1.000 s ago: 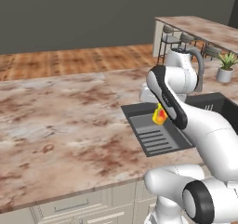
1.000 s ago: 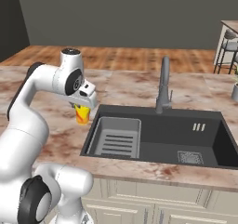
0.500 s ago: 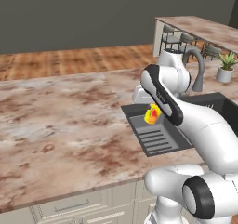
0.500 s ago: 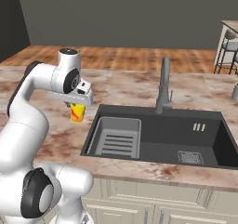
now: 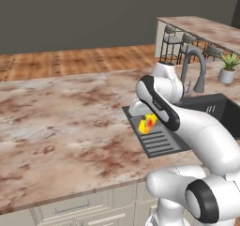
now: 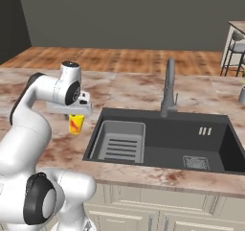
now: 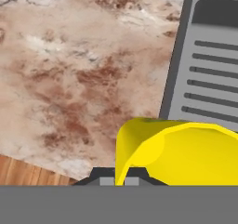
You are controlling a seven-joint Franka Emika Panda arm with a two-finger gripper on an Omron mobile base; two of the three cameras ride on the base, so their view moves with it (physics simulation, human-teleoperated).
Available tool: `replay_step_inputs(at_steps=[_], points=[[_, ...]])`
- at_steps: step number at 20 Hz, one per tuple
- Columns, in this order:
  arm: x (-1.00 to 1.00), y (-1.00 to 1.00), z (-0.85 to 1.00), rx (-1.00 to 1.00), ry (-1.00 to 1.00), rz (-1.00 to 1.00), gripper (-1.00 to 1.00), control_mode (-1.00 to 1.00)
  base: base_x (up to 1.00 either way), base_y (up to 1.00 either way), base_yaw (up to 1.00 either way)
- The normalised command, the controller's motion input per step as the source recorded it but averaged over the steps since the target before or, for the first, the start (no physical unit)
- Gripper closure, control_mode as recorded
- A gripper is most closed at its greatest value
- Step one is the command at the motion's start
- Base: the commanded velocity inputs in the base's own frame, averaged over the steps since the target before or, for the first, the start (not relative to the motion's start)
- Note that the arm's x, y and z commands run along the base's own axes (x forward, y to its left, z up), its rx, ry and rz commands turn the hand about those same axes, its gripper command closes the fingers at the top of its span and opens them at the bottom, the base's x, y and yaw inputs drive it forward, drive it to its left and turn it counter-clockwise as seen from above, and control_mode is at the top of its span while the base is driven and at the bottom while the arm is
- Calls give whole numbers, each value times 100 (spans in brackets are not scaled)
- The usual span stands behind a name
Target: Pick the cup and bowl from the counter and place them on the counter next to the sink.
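The gripper (image 6: pixel 75 116) is seen closed tight on the yellow cup (image 6: pixel 75 124), which hangs below it at the left of the right base view. The cup is held above the marbled counter (image 6: pixel 62 146), just beside the left rim of the dark sink (image 6: pixel 158 141), with its ribbed drain tray (image 6: pixel 118 141) nearby.
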Motion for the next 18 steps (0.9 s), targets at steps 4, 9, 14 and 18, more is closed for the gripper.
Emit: replay_step_inputs(at_steps=[4, 9, 14, 18], points=[[0, 12, -20, -1, 0, 11, 100, -100, 0, 0, 0], [0, 9, -25, -4, 0, 8, 100, -100, 0, 0, 0], [0, 0, -36, -6, 0, 3, 100, -100, 0, 0, 0], [0, 0, -47, -2, 0, 3, 100, -100, 0, 0, 0]])
